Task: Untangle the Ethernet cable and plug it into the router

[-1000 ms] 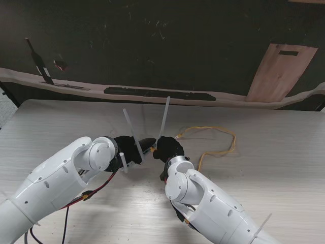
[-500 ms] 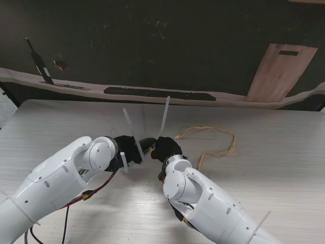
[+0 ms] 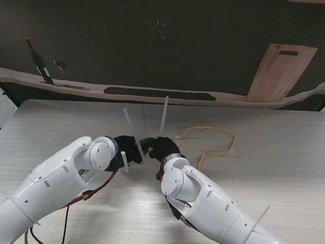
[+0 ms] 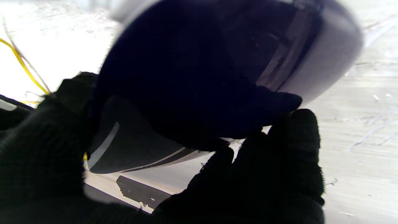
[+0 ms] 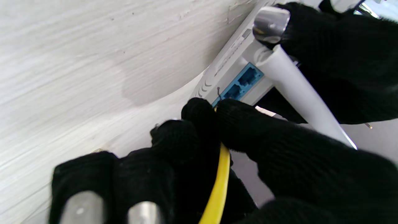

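At blue ports (image 5: 241, 83) | black knit fingers (image 5: 199, 112) pinch round yellow cable (image 5: 219, 186)

Counts: 2 gloved hands, left hand (image 3: 128, 148) and right hand (image 3: 163, 148). 1 router (image 5: 236, 73) between them, 2 blue ports (image 5: 241, 84) visible, 3 antennas (image 3: 133, 133) up. 1 yellow Ethernet cable (image 3: 216, 143), end in right hand.

both gloved hands meet at the router (image 3: 144, 145) (antennas upright).
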Robot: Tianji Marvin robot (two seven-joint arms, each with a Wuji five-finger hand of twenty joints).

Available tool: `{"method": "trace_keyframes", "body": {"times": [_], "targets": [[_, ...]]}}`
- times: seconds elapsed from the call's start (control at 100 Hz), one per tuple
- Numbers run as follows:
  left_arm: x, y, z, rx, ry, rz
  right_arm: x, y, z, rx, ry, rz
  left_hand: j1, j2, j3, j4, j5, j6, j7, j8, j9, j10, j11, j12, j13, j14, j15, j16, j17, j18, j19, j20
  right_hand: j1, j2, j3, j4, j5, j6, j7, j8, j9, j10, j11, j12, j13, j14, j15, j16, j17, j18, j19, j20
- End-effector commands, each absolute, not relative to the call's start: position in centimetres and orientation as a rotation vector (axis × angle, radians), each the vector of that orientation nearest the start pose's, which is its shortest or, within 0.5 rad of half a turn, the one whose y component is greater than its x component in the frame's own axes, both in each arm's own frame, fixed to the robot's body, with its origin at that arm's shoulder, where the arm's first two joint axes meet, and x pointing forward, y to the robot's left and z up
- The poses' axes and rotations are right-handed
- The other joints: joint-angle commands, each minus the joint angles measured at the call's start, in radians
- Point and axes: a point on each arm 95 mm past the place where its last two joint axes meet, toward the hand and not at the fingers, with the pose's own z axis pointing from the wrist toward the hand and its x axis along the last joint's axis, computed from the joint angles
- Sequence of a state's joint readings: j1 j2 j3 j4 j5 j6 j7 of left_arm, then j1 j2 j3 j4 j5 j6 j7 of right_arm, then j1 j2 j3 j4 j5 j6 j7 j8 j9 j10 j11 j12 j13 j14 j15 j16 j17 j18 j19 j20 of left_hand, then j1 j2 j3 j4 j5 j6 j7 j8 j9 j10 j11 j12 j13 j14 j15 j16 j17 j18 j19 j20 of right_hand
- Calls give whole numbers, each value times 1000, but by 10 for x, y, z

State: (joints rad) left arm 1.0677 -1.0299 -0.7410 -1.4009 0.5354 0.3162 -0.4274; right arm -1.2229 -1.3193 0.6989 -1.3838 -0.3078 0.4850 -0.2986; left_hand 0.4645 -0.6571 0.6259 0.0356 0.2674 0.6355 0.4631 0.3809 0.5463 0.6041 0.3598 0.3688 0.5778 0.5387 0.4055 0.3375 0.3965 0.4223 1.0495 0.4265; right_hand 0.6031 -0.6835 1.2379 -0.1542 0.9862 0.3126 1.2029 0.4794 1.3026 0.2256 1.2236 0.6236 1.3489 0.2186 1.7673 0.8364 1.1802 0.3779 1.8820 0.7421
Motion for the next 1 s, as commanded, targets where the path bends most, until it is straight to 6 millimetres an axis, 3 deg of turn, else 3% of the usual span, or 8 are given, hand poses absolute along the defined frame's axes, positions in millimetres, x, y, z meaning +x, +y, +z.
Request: {"method": "trace_keyframes", "body": {"times": [0.0, 0.33, 0.48, 0.61, 0.71, 0.8, 0.87, 0.99], "targets": [[441, -49, -377, -1813, 1960, -1024, 424, 175, -346, -2447, -1534, -2060, 573, 191, 293, -16, 123, -415, 311, 88, 176, -391, 182, 117, 182, -259, 190, 71, 61, -206, 16, -67, 11, 67, 52, 24, 105, 181, 68, 35, 154, 66, 313, 42, -39, -186, 18, 25, 9, -78, 212, -32], [442, -50, -381, -1801, 1988, -1059, 425, 182, -351, -2415, -1559, -2012, 631, 117, 365, -8, 135, -439, 346, 106, 185, -416, 223, 97, 224, -282, 178, 72, 96, -187, 38, -172, 3, 93, 37, 29, 78, 173, 74, 46, 154, 54, 318, 22, -38, -196, 11, 17, 8, -83, 212, -56], [442, -51, -381, -1795, 1982, -1072, 426, 182, -354, -2413, -1553, -2007, 628, 117, 377, -27, 137, -444, 355, 111, 193, -419, 233, 87, 234, -282, 178, 70, 104, -186, 43, -192, 9, 86, 25, 14, 64, 161, 69, 33, 153, 63, 301, -1, -38, -181, 6, -2, 4, -69, 207, -81], [442, -50, -381, -1790, 1974, -1072, 426, 179, -353, -2434, -1524, -2018, 603, 128, 375, -12, 136, -445, 354, 111, 194, -414, 231, 99, 224, -269, 190, 80, 84, -177, 64, -171, 11, 88, -32, -30, 27, 100, 33, -25, 155, 112, 172, -65, -42, -95, -43, -104, -15, 66, 101, -130], [443, -48, -380, -1805, 1941, -1091, 426, 176, -352, -2450, -1512, -2010, 574, 131, 390, 0, 145, -442, 356, 112, 207, -410, 230, 103, 230, -261, 199, 82, 85, -172, 75, -158, 16, 71, -50, -46, -8, 77, 23, -84, 125, 152, 84, -106, -47, -6, -132, -168, -36, 194, -6, -172], [444, -47, -379, -1814, 1911, -1096, 426, 173, -350, -2468, -1486, -1989, 556, 135, 393, 6, 152, -439, 356, 112, 215, -405, 226, 106, 232, -257, 203, 81, 85, -170, 81, -151, 5, 35, -59, -53, -46, 81, 12, -126, 87, 182, 32, -122, -50, 51, -203, -208, -53, 270, -75, -213], [444, -46, -378, -1817, 1900, -1093, 425, 171, -350, -2472, -1483, -1975, 539, 142, 395, 16, 149, -436, 351, 110, 210, -403, 220, 107, 224, -254, 204, 80, 79, -172, 79, -144, -11, 6, -61, -54, -72, 93, -22, -176, 54, 204, -5, -134, -53, 90, -255, -240, -66, 312, -116, -246], [445, -45, -377, -1828, 1884, -1083, 426, 168, -350, -2474, -1500, -1966, 525, 153, 390, 26, 147, -435, 347, 108, 206, -399, 217, 110, 217, -253, 206, 79, 74, -177, 76, -134, -75, 5, -72, -30, -74, 99, -72, -215, 22, 218, -40, -146, -56, 120, -310, -274, -77, 320, -157, -277]]}}
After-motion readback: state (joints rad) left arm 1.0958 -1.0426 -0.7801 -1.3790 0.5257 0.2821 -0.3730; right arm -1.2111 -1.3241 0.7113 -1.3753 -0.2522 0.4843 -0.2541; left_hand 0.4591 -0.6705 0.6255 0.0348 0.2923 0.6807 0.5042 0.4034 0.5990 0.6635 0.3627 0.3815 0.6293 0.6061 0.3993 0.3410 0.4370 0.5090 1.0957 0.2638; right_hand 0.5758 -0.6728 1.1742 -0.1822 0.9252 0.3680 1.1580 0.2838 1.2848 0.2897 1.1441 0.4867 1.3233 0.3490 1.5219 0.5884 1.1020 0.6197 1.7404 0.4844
